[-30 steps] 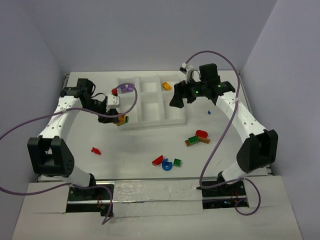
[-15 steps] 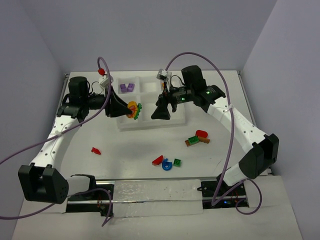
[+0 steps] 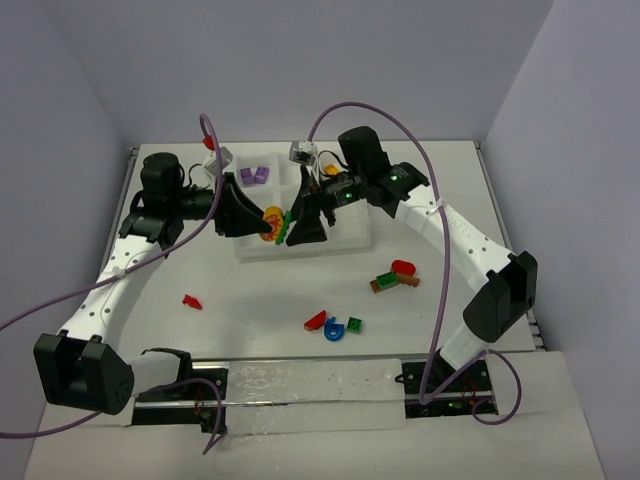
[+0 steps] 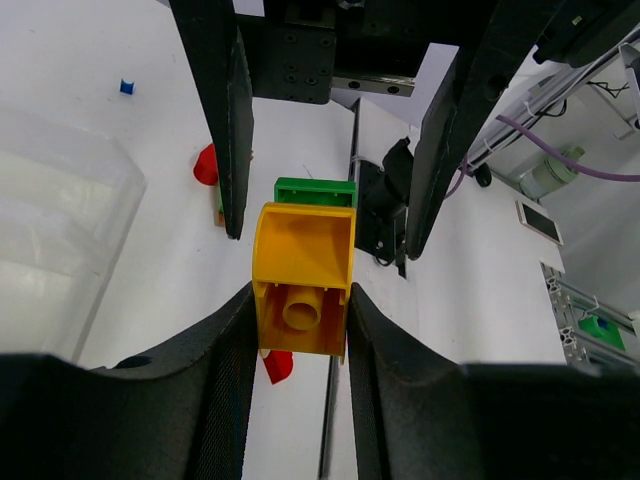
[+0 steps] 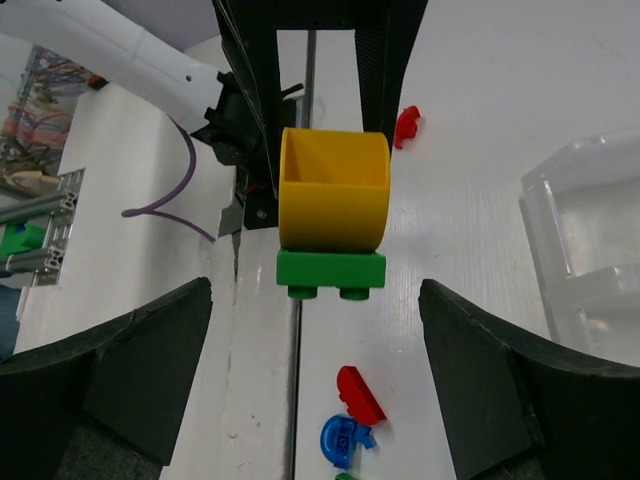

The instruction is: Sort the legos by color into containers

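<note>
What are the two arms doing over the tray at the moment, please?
The left pincer is shut on a yellow piece with a green brick stuck to it, above the white tray's near edge. The right pincer faces it, wide open, perhaps to pull the two apart. Two purple bricks lie in the far-left compartment; other legos are loose on the table.

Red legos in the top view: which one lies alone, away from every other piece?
The leftmost red lego, lying by itself. The middle red lego sits beside the blue lego; the right red lego beside the green lego.
</note>
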Controlling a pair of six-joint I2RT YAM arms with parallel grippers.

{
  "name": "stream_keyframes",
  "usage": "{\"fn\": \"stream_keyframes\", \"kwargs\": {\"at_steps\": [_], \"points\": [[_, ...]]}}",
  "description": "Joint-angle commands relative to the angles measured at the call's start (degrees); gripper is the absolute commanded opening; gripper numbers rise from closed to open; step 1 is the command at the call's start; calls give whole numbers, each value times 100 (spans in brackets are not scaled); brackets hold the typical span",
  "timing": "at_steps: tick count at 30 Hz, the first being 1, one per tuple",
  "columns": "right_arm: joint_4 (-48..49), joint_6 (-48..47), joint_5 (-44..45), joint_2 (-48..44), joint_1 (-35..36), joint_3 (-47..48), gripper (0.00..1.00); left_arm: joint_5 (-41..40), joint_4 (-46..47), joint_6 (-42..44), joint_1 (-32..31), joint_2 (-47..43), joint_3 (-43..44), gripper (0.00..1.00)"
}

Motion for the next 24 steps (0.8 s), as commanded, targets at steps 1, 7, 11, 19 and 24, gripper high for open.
{"fn": "stream_keyframes", "kwargs": {"at_steps": [1,7,11,19,24], "points": [[-60,18,-342,124,99,424,89,176,235,-59,-94,-103,25,0],[-26,151,-551,307,99,571,77,157,188,26,-170,-74,56,0],[-30,138,-586,366,99,576,54,121,178,45,-187,-68,78,0],[-360,-183,-547,381,73,540,0,16,-343,552,-178,-8,148,0],[-663,-467,-573,240,-176,302,0,-9,-145,469,178,19,78,0]]}}
